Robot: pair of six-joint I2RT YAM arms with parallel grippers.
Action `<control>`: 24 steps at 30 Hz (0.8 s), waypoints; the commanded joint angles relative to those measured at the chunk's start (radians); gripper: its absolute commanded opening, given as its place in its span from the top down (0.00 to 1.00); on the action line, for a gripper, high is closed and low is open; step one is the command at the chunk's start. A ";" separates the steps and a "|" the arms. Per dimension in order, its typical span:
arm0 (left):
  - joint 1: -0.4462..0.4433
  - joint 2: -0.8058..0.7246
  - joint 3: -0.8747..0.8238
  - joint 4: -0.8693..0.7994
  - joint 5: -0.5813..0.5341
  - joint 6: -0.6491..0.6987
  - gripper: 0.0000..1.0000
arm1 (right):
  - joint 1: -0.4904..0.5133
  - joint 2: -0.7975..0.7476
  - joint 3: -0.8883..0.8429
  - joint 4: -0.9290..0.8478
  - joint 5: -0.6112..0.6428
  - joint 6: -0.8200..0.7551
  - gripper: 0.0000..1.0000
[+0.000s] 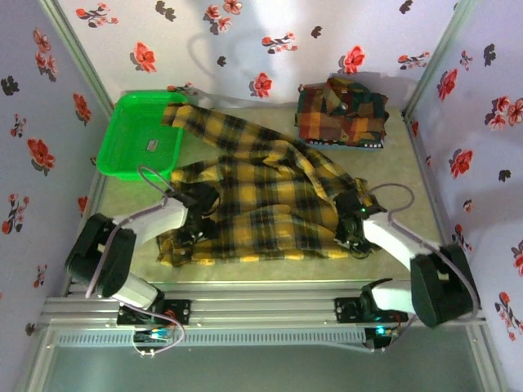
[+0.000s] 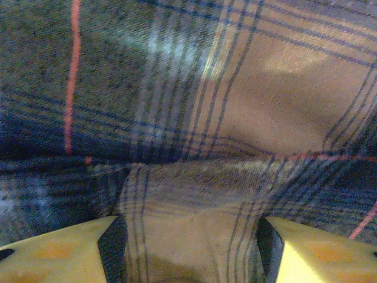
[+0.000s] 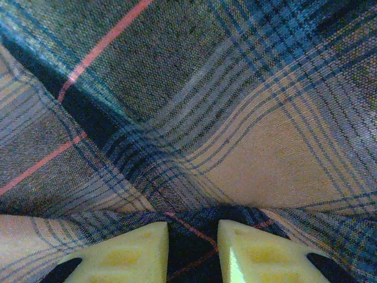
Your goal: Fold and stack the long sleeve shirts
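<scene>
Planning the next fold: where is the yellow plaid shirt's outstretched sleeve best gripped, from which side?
Likely the sleeve at its cuff end, draped over the rim of the green basket: lifted off the table, so jaws can close across it. Approach from the nearer left arm's side.

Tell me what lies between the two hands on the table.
In the top external view, the mustard-yellow plaid shirt covers the whole stretch between the left hand and the right hand, its cloth running unbroken from one to the other.
</scene>
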 commanded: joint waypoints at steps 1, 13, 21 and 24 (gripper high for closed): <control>-0.035 -0.116 0.007 -0.136 0.011 -0.114 0.33 | 0.024 -0.111 0.021 -0.176 0.028 0.110 0.69; 0.068 0.056 0.545 -0.159 -0.015 0.139 0.21 | 0.023 0.167 0.541 -0.154 -0.058 -0.111 0.46; 0.172 0.261 0.426 0.064 0.006 0.124 0.22 | 0.012 0.476 0.508 0.094 -0.059 0.024 0.52; 0.186 0.254 0.349 0.103 0.004 0.123 0.22 | 0.010 0.454 0.412 0.116 -0.021 0.089 0.51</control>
